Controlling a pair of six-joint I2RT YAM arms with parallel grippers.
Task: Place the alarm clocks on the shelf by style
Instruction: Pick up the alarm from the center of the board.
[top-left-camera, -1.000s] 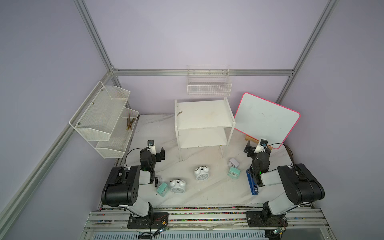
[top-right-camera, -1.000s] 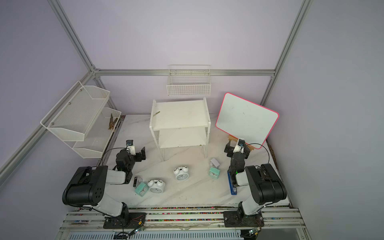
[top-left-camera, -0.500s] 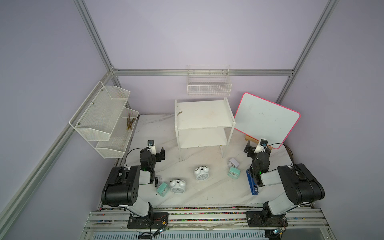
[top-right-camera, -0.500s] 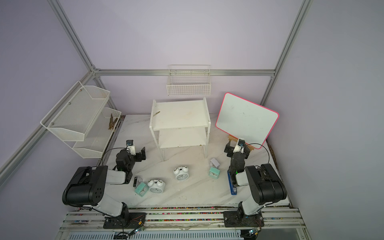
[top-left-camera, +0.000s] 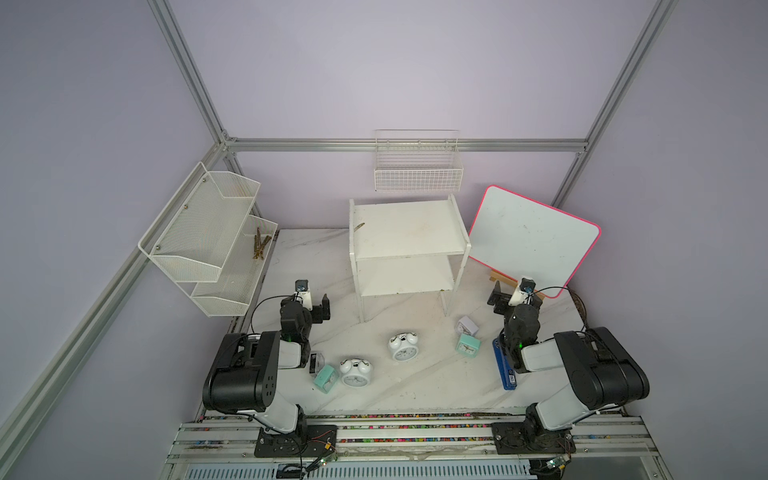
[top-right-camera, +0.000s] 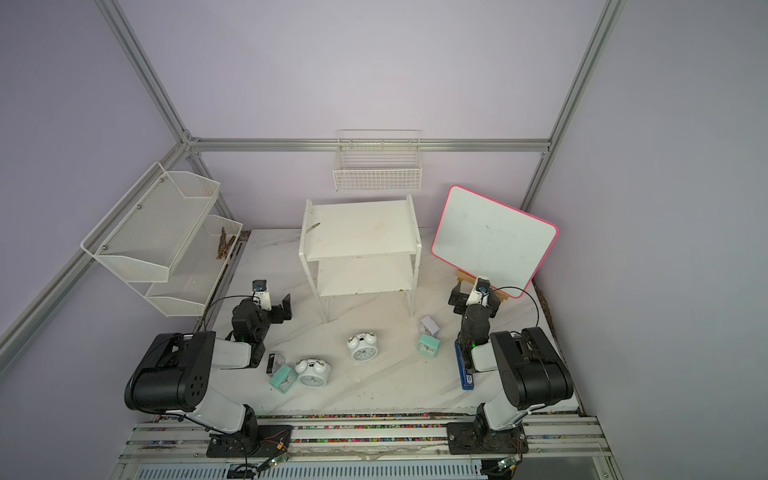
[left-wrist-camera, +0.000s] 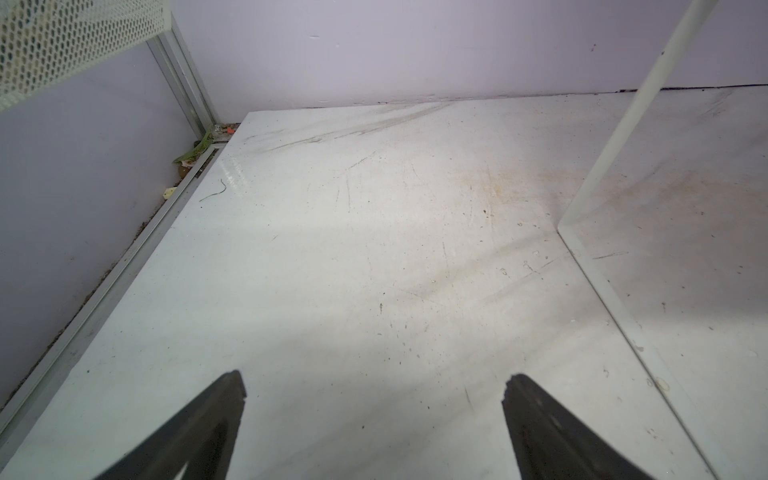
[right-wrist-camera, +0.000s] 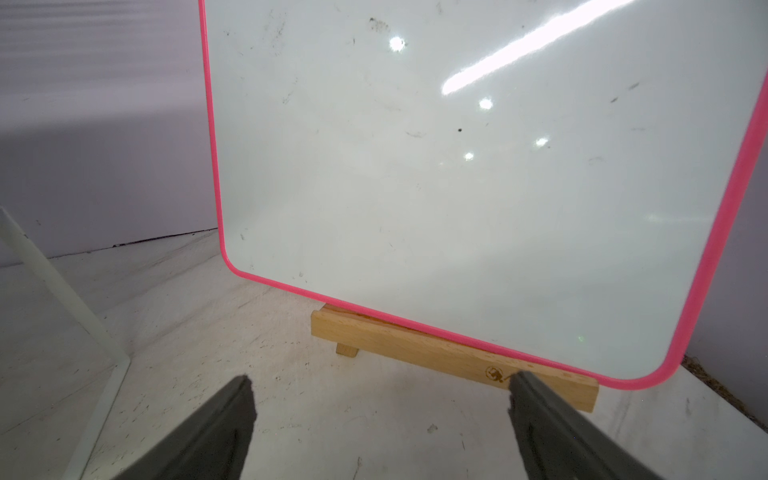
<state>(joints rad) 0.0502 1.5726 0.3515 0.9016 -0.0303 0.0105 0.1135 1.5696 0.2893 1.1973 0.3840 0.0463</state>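
Left pincer: jaws spread wide, nothing between them. It sits low over bare desk, just beside the shelf's left side panel.

Right pincer: also wide apart and holding nothing. It points at the pink-edged whiteboard, which is propped on its wooden stand.

Shelf: back centre of the desk, between the two arms. All six clocks lie on the desk in front of it, seen in both top views:
- centre twin-bell clock, face up, ahead of the shelf's front edge
- left twin-bell clock, face up, just beside the left mint clock
- clear/black clock, just behind that mint one, close against the left arm
- right mint clock, with the lilac-white clock just behind it, near the shelf's right front leg

Blue flat object lies along the right arm, its far end under the arm.

Small brown sliver on the shelf's top board, left side. It is too small to tell what it is.

Mesh rack is on the left wall. Wire basket hangs on the back wall above the shelf.
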